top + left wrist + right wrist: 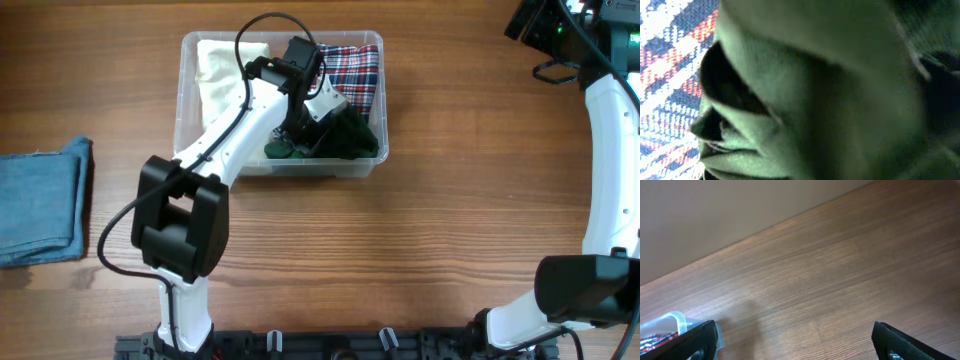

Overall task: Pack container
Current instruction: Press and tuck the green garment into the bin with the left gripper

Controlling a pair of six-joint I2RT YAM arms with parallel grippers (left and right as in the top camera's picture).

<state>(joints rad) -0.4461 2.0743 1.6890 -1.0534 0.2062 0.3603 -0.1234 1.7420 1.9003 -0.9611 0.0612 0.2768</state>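
Observation:
The container (280, 172) is a clear plastic bin at the table's back centre. It holds a cream cloth (225, 65), a red-blue plaid cloth (355, 70) and a dark green cloth (355, 138). My left gripper (312, 128) is down inside the container, pressed into the dark green cloth. In the left wrist view the green cloth (805, 100) fills the frame and hides the fingers, with the plaid cloth (670, 60) at the left. My right gripper (795, 342) is open and empty, high at the far right (540, 25). The container's corner (675, 320) shows in the right wrist view.
A folded blue denim cloth (40, 200) lies at the table's left edge. The left arm's cable arcs over the container's back. Bare wooden table lies in front of and to the right of the container.

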